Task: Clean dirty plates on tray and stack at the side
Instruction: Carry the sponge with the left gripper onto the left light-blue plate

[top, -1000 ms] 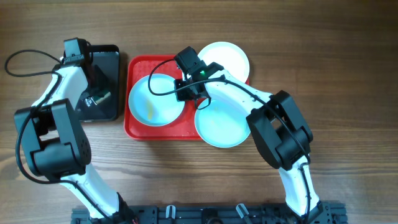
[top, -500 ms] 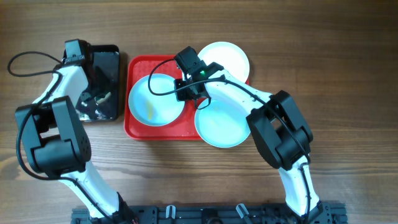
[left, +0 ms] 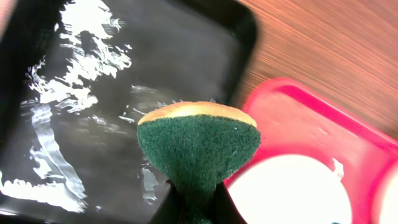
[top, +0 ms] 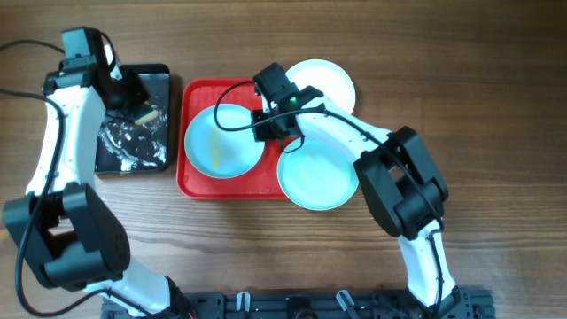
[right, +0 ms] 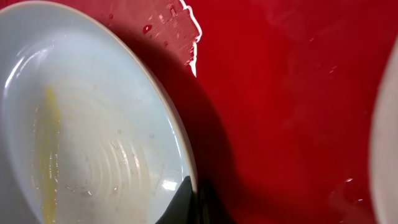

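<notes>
While the left end effector [top: 135, 105] hangs outside the tray's [top: 191, 182] left rim, over the black bin [top: 158, 87] of foamy water, its fingers are pinched on a sponge [left: 198, 144] with the yellow sponge face pointing down. The soiled plate [top: 221, 142], pale mint with a yellow smear [right: 50, 140] across its well, lies flat in the tray's left half. From the sponge it therefore sits to the robot's right and a little toward the robot's base, just across that left rim.

The right end effector [top: 271, 133] is at this plate's right edge, near the tray's middle. In the right wrist view its dark fingertips [right: 186, 198] appear pressed together on the rim, so it looks to be steadying the plate rather than lifting it.

The left arm is the one carrying the cleaning tool and is the farther from the smear, which runs roughly front to back along the plate's left side. The coming move is judged to be a short sideways carry of the sponge over the tray's left rim.

A cream-white plate [top: 326, 81] overhangs the tray's far right corner, and a second mint plate [top: 317, 182] overhangs its near right corner onto the table [top: 478, 106].
</notes>
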Action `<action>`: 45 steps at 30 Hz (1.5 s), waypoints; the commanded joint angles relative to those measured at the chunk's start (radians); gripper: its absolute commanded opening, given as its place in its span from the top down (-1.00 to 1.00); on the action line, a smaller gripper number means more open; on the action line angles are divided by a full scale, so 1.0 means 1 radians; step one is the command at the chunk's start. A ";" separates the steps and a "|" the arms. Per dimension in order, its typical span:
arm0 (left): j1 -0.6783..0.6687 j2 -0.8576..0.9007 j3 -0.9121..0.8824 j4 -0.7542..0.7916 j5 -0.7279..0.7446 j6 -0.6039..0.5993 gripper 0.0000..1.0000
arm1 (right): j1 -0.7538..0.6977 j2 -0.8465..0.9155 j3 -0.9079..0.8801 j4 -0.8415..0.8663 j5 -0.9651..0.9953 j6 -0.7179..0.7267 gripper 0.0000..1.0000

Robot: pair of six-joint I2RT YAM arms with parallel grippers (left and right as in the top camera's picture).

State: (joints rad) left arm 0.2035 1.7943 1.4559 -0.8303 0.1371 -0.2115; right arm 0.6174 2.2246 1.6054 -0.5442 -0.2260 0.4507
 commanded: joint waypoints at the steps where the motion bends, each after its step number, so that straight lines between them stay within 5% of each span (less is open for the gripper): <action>1: -0.053 0.024 -0.027 -0.022 0.175 0.105 0.92 | -0.034 0.023 0.018 0.005 -0.076 -0.033 0.91; 6: -0.140 0.045 -0.100 -0.023 0.175 0.183 0.92 | -0.043 0.023 0.018 0.005 -0.090 -0.037 0.91; 18: -0.257 0.095 -0.253 0.180 0.051 0.185 0.92 | -0.043 0.023 0.018 0.005 -0.113 -0.058 0.92; 31: -0.296 0.190 -0.306 0.192 0.045 0.177 0.92 | -0.060 0.029 0.016 0.001 -0.201 -0.058 0.91; 39: -0.414 0.190 -0.302 0.205 0.221 0.042 0.92 | -0.060 0.029 0.016 0.000 -0.201 -0.058 0.91; 45: -0.436 0.190 -0.302 0.236 -0.013 -0.122 0.92 | -0.060 0.029 0.016 0.000 -0.201 -0.058 0.91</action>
State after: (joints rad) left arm -0.2211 1.9324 1.1900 -0.5938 0.2428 -0.1860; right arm 0.5526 2.2406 1.6054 -0.5491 -0.3737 0.3988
